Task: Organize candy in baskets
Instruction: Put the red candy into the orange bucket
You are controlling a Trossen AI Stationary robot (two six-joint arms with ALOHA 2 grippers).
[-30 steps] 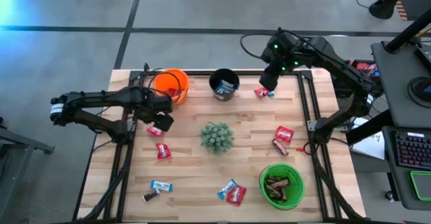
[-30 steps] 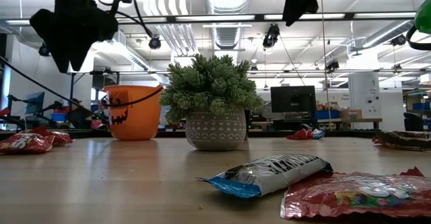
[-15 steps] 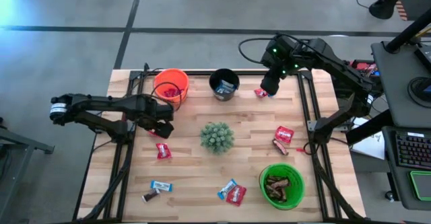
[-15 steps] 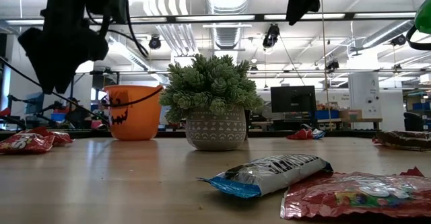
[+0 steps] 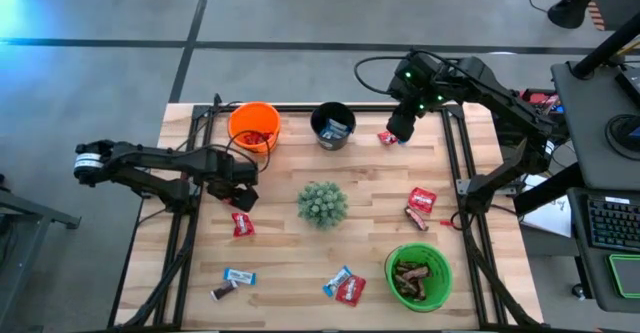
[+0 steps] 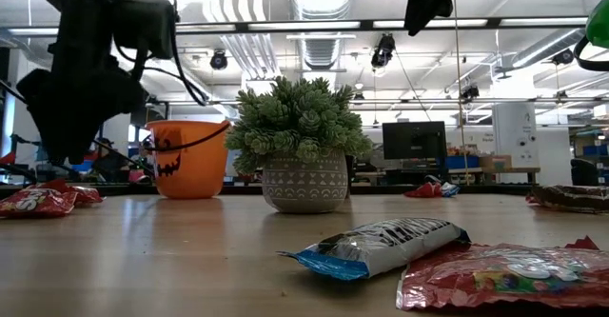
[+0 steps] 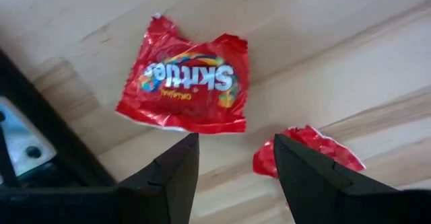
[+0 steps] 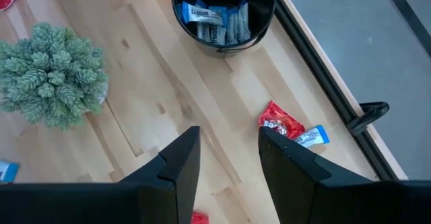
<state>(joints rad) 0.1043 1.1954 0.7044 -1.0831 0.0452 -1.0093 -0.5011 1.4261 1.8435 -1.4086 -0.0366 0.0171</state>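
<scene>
From above, the sorting logic shows: the orange basket (image 5: 253, 126) holds red packets, the black basket (image 5: 333, 125) blue-and-silver ones, the green basket (image 5: 419, 275) dark brown ones. Loose candy still lies about the desk (image 5: 290, 253), around the spiky plant (image 5: 322, 203). The left end effector (image 5: 243, 195) hangs over a red packet near the orange basket; the right end effector (image 5: 397, 128) hovers by a red and blue pair (image 5: 391, 138) beside the black basket.

At desk height, a blue-and-silver bar (image 6: 381, 244) and a red packet (image 6: 500, 274) lie flat and crinkled in front.

The left wrist view shows the fingers apart and empty above a shiny red Skittles packet (image 7: 183, 86), probably lining up a grasp.

The right wrist view shows its fingers apart too, holding nothing.
</scene>
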